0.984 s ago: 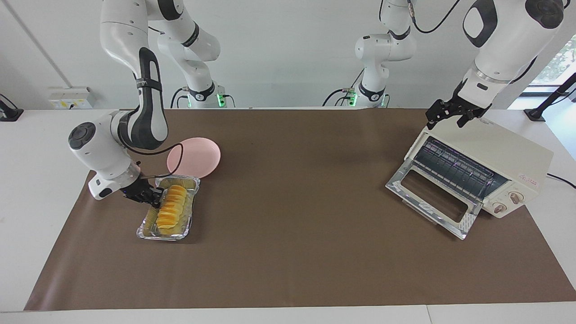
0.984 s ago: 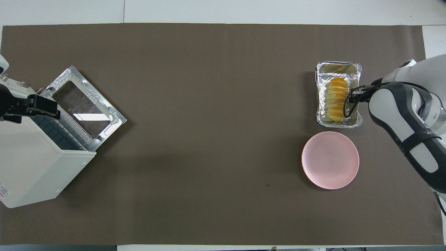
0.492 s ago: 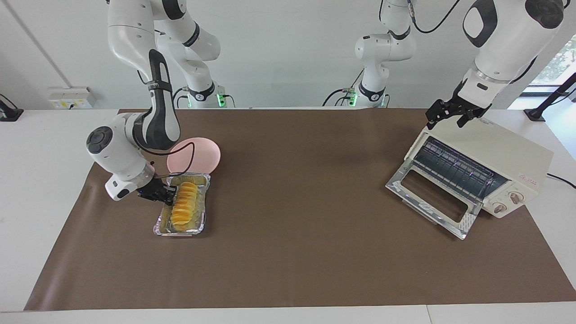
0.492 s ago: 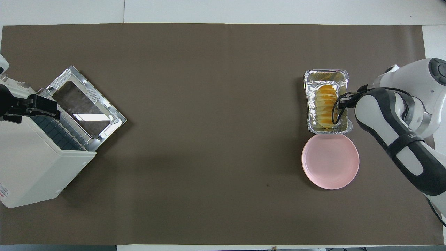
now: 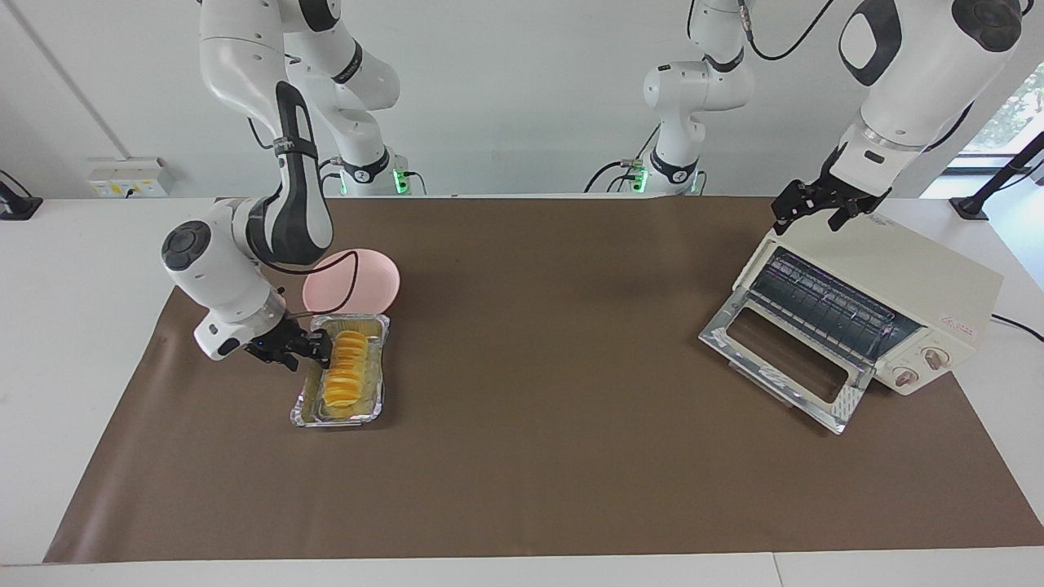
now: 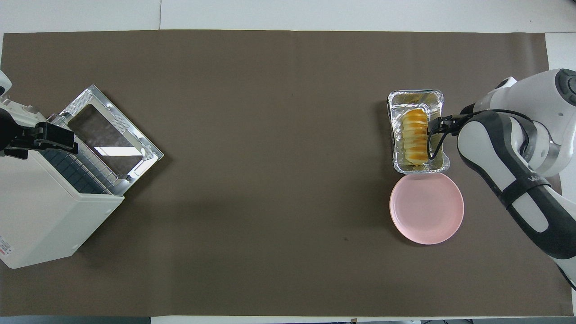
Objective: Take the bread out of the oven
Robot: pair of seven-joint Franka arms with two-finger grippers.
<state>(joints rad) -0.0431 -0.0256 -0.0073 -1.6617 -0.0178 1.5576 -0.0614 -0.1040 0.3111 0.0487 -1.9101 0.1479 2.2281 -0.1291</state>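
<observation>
The bread (image 5: 346, 368) lies in the foil tray (image 5: 303, 410) on the surface, just beside the pink plate (image 5: 371, 277) and well apart from the oven (image 5: 913, 281), whose door hangs open. My right claw (image 5: 320, 348) sits at the tray's rim; I cannot tell if it grips. If a finger snags the foil, withdrawing could drag or tip the tray. My left claw (image 5: 803, 208) waits open over the oven.

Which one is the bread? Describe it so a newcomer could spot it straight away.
Start at the brown mat's end by the right arm, away from the oven. A crinkled foil tray sits there, just farther from the robots than the pink plate. The bread lies in it: a ridged golden-orange loaf.
</observation>
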